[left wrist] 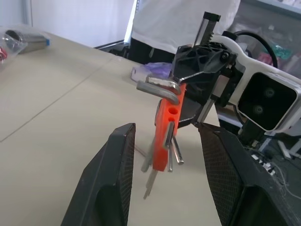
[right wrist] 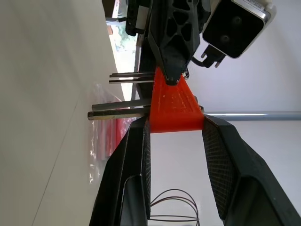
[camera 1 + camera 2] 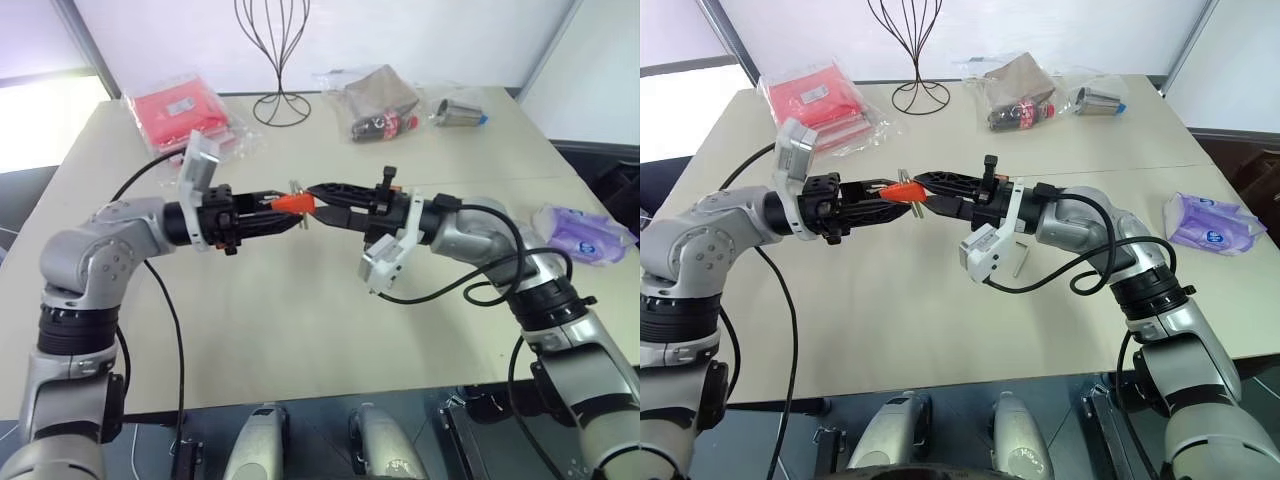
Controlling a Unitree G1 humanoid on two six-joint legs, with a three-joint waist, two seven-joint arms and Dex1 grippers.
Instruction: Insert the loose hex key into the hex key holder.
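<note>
Right claw (image 2: 174, 134) gripping hex key holder (image 2: 175, 107) above table (image 3: 300, 320), left claw (image 1: 167, 179) open

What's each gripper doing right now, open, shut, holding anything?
Left gripper: open, its fingers apart on either side of the hex key holder, not gripping it.
Right gripper: shut on the hex key holder, held above the table.

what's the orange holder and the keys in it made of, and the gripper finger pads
The holder looks like matte orange plastic: even colour, moulded round holes. The keys look like bare grey metal, thin rods with a dull sheen. The left gripper's finger pads seem black rubber or textured plastic, judging by a fine cross-hatch; which one is unclear.
</note>
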